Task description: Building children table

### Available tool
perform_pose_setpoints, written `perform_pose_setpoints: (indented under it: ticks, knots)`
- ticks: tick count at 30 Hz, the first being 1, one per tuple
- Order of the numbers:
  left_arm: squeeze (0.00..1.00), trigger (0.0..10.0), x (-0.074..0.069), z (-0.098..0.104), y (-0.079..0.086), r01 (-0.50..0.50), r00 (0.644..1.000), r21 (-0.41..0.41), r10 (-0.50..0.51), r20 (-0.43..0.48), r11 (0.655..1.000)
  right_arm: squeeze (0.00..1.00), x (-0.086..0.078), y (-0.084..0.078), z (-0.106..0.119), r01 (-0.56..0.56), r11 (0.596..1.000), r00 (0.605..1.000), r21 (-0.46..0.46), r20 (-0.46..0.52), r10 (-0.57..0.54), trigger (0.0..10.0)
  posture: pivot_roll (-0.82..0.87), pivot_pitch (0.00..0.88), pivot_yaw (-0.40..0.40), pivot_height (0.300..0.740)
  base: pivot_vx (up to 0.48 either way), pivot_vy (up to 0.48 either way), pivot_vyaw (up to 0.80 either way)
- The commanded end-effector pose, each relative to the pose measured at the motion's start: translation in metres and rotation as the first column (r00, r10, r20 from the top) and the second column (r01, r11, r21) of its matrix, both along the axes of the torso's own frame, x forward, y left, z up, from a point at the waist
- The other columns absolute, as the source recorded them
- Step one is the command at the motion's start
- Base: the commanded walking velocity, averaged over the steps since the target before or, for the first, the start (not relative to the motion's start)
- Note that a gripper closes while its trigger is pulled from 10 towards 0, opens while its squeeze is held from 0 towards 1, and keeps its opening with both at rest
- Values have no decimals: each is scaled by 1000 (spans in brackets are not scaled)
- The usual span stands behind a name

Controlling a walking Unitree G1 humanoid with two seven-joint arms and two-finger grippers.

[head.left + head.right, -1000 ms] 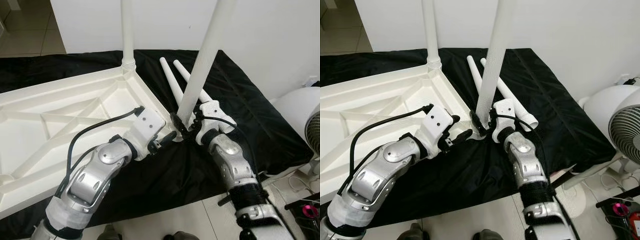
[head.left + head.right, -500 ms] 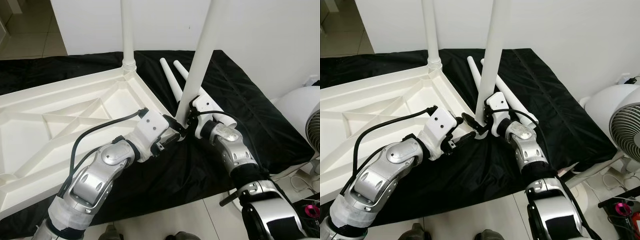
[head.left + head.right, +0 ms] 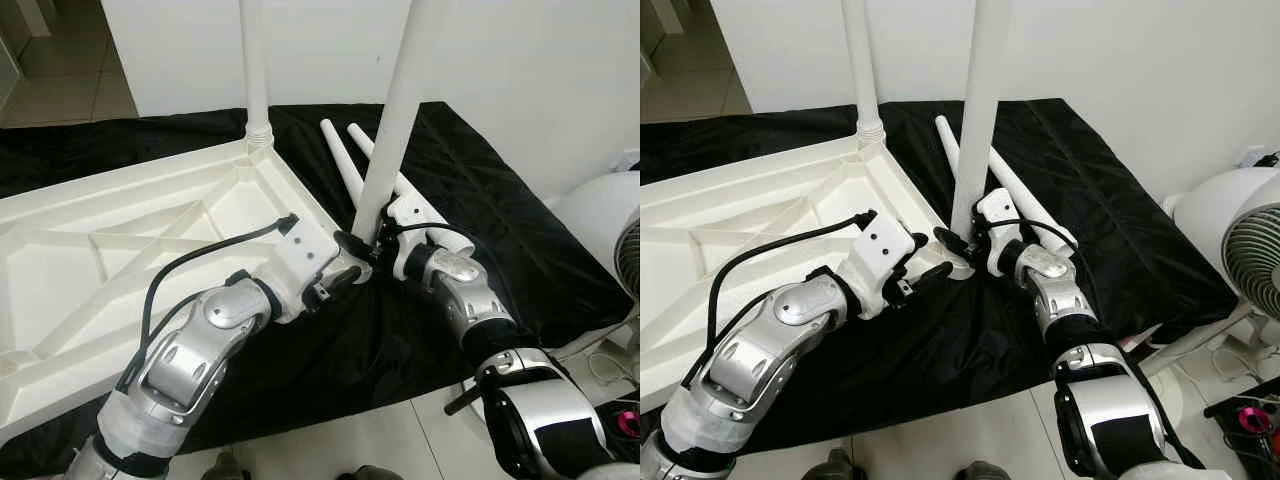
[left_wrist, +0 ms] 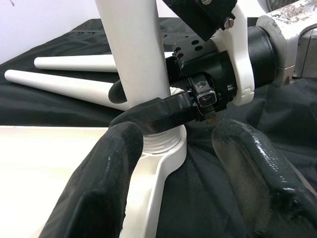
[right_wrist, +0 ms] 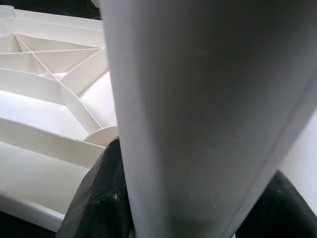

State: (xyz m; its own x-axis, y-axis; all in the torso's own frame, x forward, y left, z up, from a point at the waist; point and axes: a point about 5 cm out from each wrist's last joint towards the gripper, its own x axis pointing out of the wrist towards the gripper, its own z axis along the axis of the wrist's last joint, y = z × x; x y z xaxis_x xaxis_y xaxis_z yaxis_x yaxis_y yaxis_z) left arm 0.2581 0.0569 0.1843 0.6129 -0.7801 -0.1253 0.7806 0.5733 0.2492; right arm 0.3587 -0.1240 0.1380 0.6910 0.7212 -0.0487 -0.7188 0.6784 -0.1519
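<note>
Right end effector clamps smooth white cylindrical leg.

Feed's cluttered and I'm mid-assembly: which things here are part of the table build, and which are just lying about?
Part of the job:
- tabletop, upside down on the black cloth
- fitted leg at the far corner
- near leg, held at its base by the right pincer
- two loose legs on the cloth
- left pincer, open beside that corner

Lying about:
- fan
- cloth

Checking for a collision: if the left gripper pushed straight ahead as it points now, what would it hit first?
Probably the right gripper's black finger, in front of the white plastic table leg where the right gripper is clamped; the open left gripper points straight at it.
</note>
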Motion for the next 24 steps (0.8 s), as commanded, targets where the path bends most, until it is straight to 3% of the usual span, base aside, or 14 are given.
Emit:
perform_pose_setpoints:
  ticks: [1,4,6,9,15,17,18,20,21,24]
  knots:
    - [0,10000,0,-1,-1,19,1000,20,-20,2,1000,0,-3,-4,-12,23,1000,999,-8,-49,-24,10000,-7,5,-23,740,0,0,0]
    - [0,10000,0,-1,-1,20,1000,21,-20,1,1000,0,-3,-4,-13,30,1000,998,3,-56,-30,10000,-7,5,-23,740,0,0,0]
    - [0,10000,-3,-3,-2,28,1000,13,-28,-11,1000,0,-1,-1,-16,166,985,984,50,-70,-162,10000,-17,1,-28,740,0,0,0]
    - [0,10000,-4,-4,-3,30,999,9,-30,-15,1000,0,1,-4,-14,262,964,965,44,-38,-260,10000,-18,1,-30,740,0,0,0]
    - [0,10000,-4,-6,-5,29,999,5,-29,-19,1000,0,3,-4,-12,379,921,925,88,-68,-374,10000,-26,0,-44,740,0,0,0]
    - [0,10000,-4,-7,-5,25,999,0,-25,-20,1000,0,2,-1,-13,478,870,877,121,-115,-466,10000,-33,0,-53,740,0,0,0]
    - [0,10000,-4,-7,-5,25,999,0,-25,-20,1000,0,2,-1,-13,478,870,877,121,-115,-466,10000,-33,0,-53,740,0,0,0]
    - [0,10000,-3,-8,-5,21,1000,-3,-21,-20,1000,0,-1,2,-16,557,820,829,132,-151,-538,10000,-34,0,-57,740,0,0,0]
    - [0,10000,-3,-8,-5,21,1000,-3,-21,-20,1000,0,-1,2,-16,557,820,829,132,-151,-538,10000,-34,0,-57,740,0,0,0]
    - [0,10000,-3,-8,-6,15,1000,-12,-16,-22,1000,0,-18,14,-17,695,703,719,152,-180,-672,10000,-39,0,-59,740,0,0,0]
